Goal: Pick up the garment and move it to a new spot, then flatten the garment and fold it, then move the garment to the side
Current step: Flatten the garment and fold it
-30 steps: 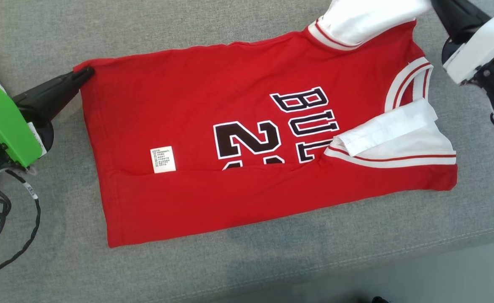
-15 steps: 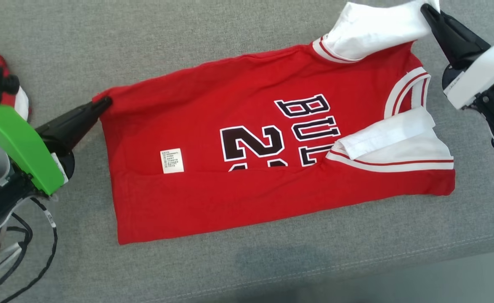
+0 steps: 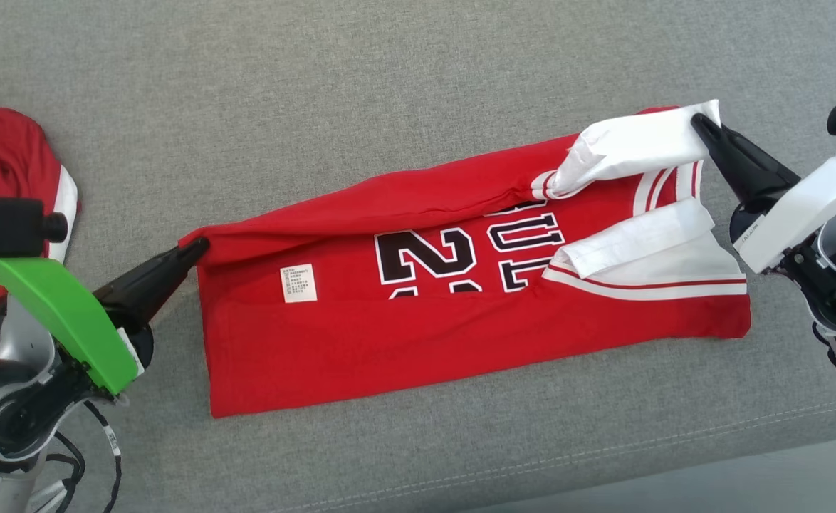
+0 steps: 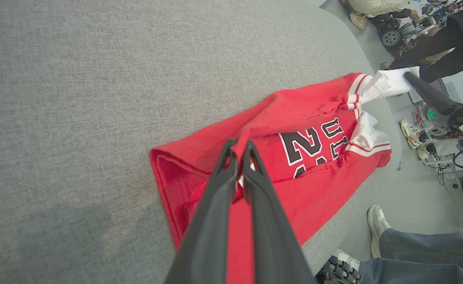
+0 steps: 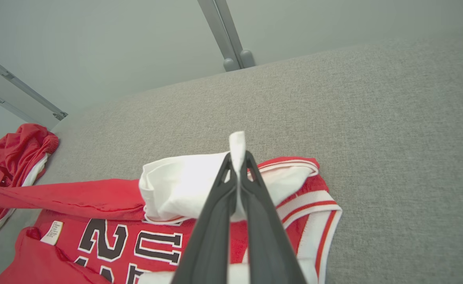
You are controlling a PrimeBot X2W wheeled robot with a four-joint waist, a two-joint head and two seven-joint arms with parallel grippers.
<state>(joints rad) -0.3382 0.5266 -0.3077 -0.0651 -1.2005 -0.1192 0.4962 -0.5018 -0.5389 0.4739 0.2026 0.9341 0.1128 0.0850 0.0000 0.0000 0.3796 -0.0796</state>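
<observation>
A red basketball jersey [image 3: 418,320] with black lettering lies partly folded lengthwise on a grey fabric surface [image 3: 389,85], near the middle of the head view. The left gripper [image 3: 201,246], at the jersey's 9 o'clock, has its two dark fingers pinched together on the red hem corner. The right gripper [image 3: 697,122], at the jersey's 2 o'clock, is clamped on the tip of a white sleeve [image 3: 631,146], with the far edge lifted and taut between them. A second red garment [image 3: 5,149] lies bunched at the view's 9 o'clock edge, well apart.
</observation>
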